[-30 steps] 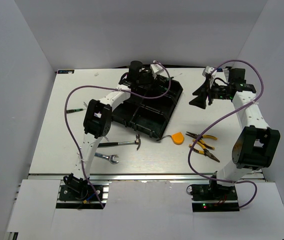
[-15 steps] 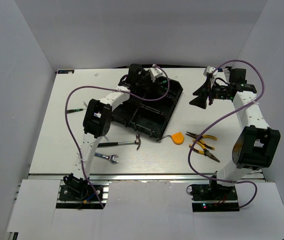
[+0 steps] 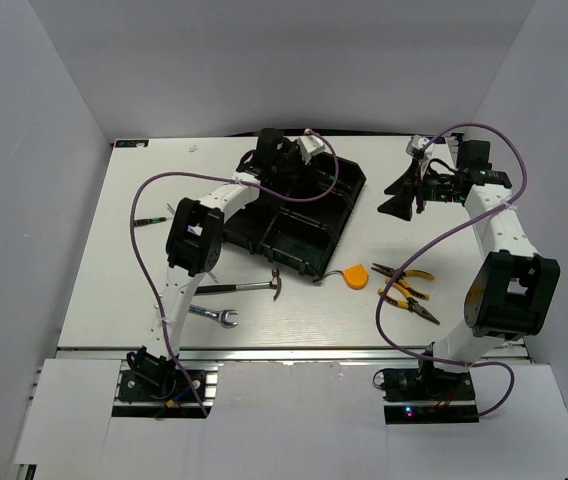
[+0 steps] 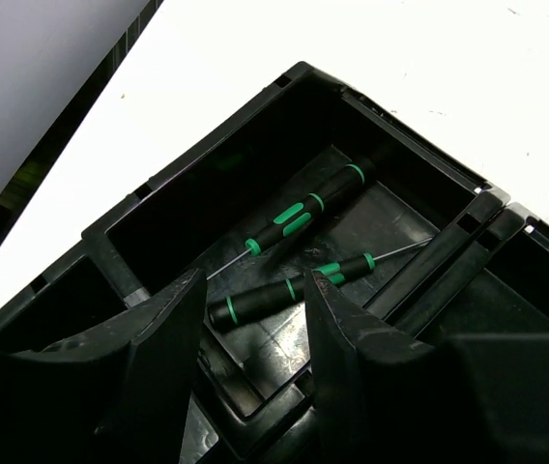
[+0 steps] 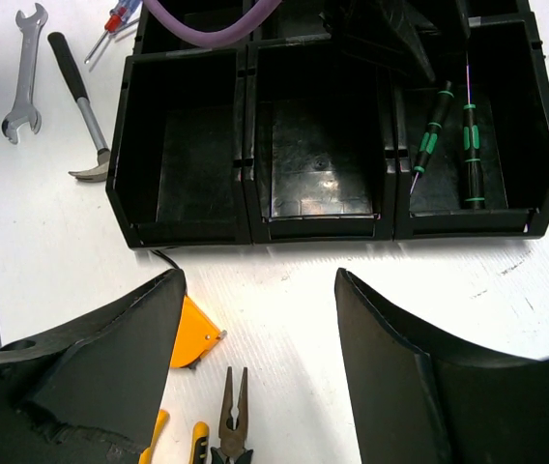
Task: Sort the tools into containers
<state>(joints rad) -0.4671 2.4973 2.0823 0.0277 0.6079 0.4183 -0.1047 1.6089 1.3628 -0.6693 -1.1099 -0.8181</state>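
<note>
The black tray (image 3: 304, 238) lies at the table's far middle. My left gripper (image 3: 292, 164) hovers over its far end, open and empty; in the left wrist view (image 4: 255, 314) its jaws frame a corner compartment (image 4: 197, 155) holding two black-green screwdrivers (image 4: 303, 208). They also show in the right wrist view (image 5: 434, 126). My right gripper (image 3: 396, 196) is open and empty, raised to the right of the tray. On the table lie a hammer (image 3: 244, 287), a wrench (image 3: 214, 316), an orange tape measure (image 3: 357, 275) and two pairs of yellow-handled pliers (image 3: 409, 290).
Another black-green screwdriver (image 3: 149, 218) lies at the far left of the table. Red and blue screwdrivers (image 5: 120, 17) lie beside the tray (image 5: 255, 232) near the hammer (image 5: 81, 97). Purple cables loop above both arms.
My left gripper has dropped lower over the tray's far end and turned slightly. The right arm has barely shifted.
</note>
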